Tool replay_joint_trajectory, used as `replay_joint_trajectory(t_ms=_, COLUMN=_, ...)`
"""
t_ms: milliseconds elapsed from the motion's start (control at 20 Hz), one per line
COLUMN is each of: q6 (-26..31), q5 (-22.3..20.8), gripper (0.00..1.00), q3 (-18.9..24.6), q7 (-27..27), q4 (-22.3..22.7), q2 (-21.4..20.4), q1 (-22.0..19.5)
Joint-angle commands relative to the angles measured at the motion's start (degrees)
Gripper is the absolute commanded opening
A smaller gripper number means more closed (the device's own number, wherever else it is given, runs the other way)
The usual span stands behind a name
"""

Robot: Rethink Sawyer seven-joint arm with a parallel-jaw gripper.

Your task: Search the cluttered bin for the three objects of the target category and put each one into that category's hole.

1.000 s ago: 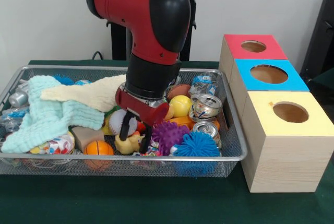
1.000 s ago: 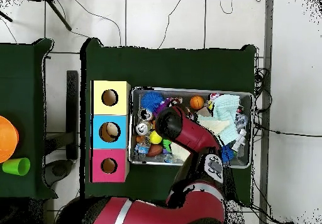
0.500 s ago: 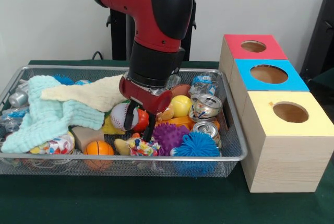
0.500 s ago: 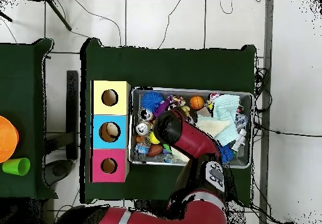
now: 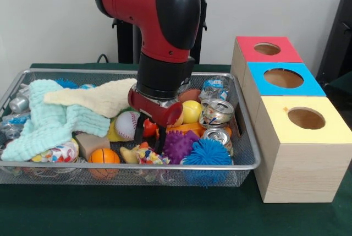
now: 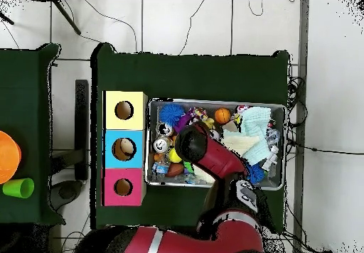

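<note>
Nearest the camera, the wire bin brims with balls, cans and cloths. Above its middle the gripper hangs, fingers spread, empty. A plush duck shows, partly buried, beneath the gripper. Such a toy should be light and squashy: pinch the body. Farthest, the red-topped hole. No writing legible.

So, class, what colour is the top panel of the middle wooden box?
Blue. The middle box shows its blue top best in the front view, between the red-topped and yellow-topped boxes.
</note>
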Motion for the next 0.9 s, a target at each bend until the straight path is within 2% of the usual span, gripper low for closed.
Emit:
replay_joint_trajectory(t_ms=50, q6=-1.85, q5=1.18, gripper=1.0, q3=7.92, q7=11.63, q4=0.18, q2=8.71, q1=-2.27)
replay_joint_trajectory(t_ms=400, q6=-2.5, q5=1.35, gripper=1.0, q3=8.67, q7=11.35, q4=-0.65, q2=10.11, q1=-2.69)
replay_joint_trajectory(t_ms=650, q6=-3.53, q5=-0.48, gripper=1.0, q3=10.65, q7=9.79, q4=-1.31, q2=11.2, q1=-5.24)
replay_joint_trajectory(t_ms=900, q6=-3.61, q5=-0.39, gripper=1.0, q3=11.02, q7=9.62, q4=-1.83, q2=11.84, q1=-5.52)
